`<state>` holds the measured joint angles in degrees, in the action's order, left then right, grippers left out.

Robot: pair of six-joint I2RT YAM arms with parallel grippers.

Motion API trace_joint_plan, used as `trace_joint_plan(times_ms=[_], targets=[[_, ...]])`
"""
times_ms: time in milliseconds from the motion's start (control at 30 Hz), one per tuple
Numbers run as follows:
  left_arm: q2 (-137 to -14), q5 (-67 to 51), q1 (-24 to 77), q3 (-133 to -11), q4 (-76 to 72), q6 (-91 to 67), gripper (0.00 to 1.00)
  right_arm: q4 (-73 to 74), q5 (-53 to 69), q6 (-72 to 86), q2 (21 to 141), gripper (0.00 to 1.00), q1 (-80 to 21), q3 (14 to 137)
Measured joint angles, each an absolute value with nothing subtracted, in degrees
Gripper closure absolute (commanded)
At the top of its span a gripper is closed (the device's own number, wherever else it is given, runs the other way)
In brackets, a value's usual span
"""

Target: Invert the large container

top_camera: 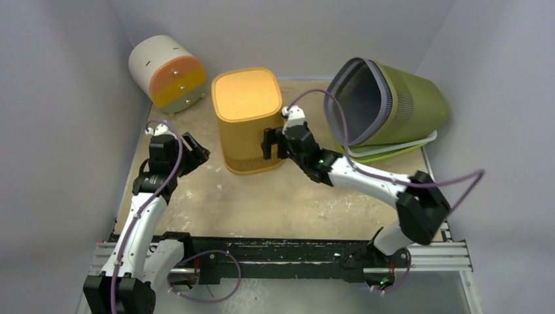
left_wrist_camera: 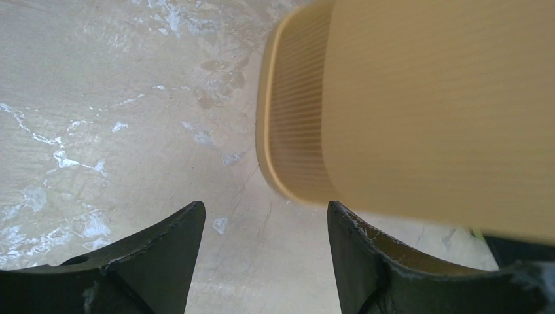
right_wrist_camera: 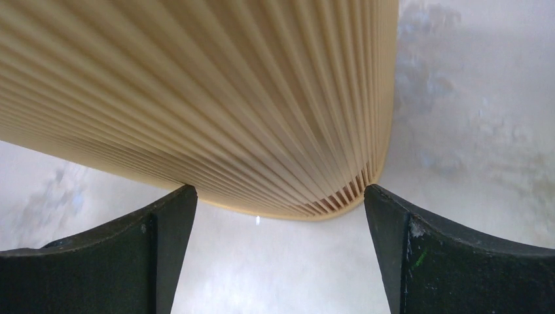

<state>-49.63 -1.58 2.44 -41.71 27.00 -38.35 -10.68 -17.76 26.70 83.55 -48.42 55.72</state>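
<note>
No text, label, brand, number or sign can be read in any view. On the right gripper (right_wrist_camera: 280, 196), a small green mark (right_wrist_camera: 419, 257) is seen on the face of the picture-right finger that is turned to the camera. It is perhaps only a smear, being too small to be read as a character.

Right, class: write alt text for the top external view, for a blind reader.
A yellow container stands centrally, closed face up, between two open claws: the right claw close beside it, the left claw apart. An olive basket lies tipped at the right.
</note>
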Motion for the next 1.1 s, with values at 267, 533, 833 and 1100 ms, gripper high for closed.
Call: trace_joint_plan(times_ms=[267,533,833,1100], targets=[[-48.4,-1.7,2.4,-41.0,24.7,-38.4,0.34,-13.6,-24.3,20.7,104.3,0.0,-47.0,77.9],[-47.4,-2.2,2.4,-37.5,23.3,-38.5,0.34,-16.7,-25.3,18.5,114.1,0.0,-41.8,88.8],[-46.8,-2.5,2.4,-36.6,22.8,-38.5,0.34,-18.9,-23.4,16.0,124.3,0.0,-37.2,99.2],[-47.0,-2.5,2.4,-35.1,21.7,-38.5,0.34,-19.6,-20.8,14.0,130.2,0.0,-37.5,105.5]])
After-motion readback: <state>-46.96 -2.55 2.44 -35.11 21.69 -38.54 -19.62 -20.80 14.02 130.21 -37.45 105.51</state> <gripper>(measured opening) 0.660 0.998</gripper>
